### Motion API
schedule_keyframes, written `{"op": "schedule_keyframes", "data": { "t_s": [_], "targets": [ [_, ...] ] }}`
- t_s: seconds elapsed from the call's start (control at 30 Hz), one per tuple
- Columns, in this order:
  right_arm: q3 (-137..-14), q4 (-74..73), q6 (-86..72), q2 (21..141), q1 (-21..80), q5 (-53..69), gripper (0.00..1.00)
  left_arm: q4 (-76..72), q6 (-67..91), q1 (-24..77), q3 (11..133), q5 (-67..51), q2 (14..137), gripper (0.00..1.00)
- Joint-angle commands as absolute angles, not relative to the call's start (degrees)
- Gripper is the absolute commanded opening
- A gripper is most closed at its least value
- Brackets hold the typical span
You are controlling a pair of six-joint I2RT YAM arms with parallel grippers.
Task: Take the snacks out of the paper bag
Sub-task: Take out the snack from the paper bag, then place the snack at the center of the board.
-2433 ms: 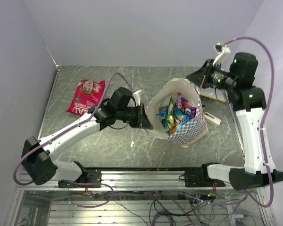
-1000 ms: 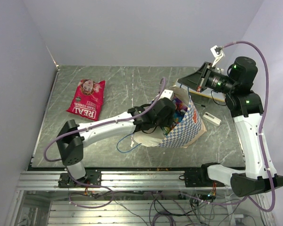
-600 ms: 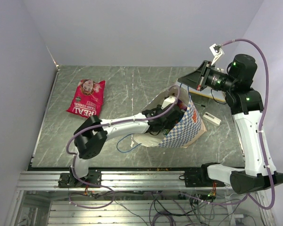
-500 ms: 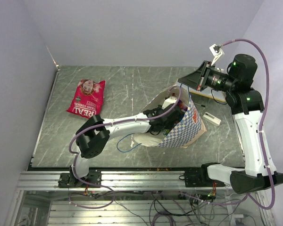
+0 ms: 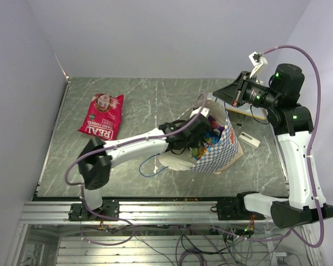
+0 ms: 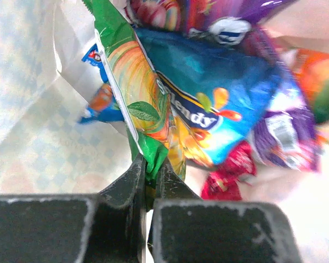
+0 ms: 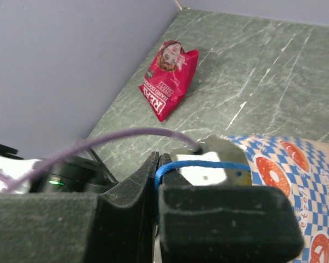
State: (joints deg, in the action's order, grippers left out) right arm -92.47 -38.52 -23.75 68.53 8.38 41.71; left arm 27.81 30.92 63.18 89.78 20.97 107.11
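Note:
The paper bag (image 5: 219, 151) lies tilted on the table with its mouth held up. My right gripper (image 5: 217, 95) is shut on its blue cord handle (image 7: 208, 164) above the checkered bag wall (image 7: 296, 164). My left gripper (image 5: 202, 137) reaches inside the bag and is shut (image 6: 151, 164) on the lower edge of a green packet (image 6: 132, 82). Behind it lie a blue packet (image 6: 208, 104), a purple packet (image 6: 279, 129), an orange one (image 6: 312, 82) and a small red candy (image 6: 230, 170). The red "REAL" packet (image 5: 102, 116) lies on the table at the far left, also seen in the right wrist view (image 7: 169, 85).
A small white block (image 5: 248, 139) lies right of the bag. A flat yellowish board (image 5: 250, 111) sits under the right arm. The bag's other blue cord (image 5: 150, 166) loops on the table by the left forearm. Grey walls close in left and behind.
My left gripper went from outside the bag's mouth down into it and closed on the green packet. My right gripper kept the handle at about the same height.

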Motion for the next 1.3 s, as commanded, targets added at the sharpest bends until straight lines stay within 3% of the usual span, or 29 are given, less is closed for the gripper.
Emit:
{"op": "schedule_keyframes", "data": {
  "t_s": [0.0,0.33,0.5,0.6,0.8,1.07,1.27],
  "targets": [
    [-96.5,-38.2,-19.7,68.9,8.9,41.1,0.00,29.3,28.4,62.7,89.5,14.4,95.6,0.07],
    [-94.7,-39.6,-15.1,67.3,8.8,38.5,0.00,38.9,26.8,58.0,86.7,2.0,76.8,0.07],
    [-92.7,-38.8,-14.8,65.6,8.9,38.0,0.00,47.5,23.0,55.4,92.4,0.6,70.4,0.07],
    [-91.5,-38.0,-15.0,64.7,8.8,37.8,0.00,56.1,20.7,54.9,98.7,9.1,70.0,0.07],
    [-92.5,-40.4,-13.1,65.0,8.9,37.5,0.00,66.1,27.2,53.4,106.5,50.1,70.2,0.07],
    [-94.9,-44.7,-10.2,67.3,8.9,37.9,0.00,60.6,22.5,38.7,101.7,58.5,78.6,0.07],
    [-95.0,-45.0,-10.5,68.7,8.8,39.2,0.00,39.3,7.8,29.2,90.2,65.3,84.5,0.07]
  ]
}}
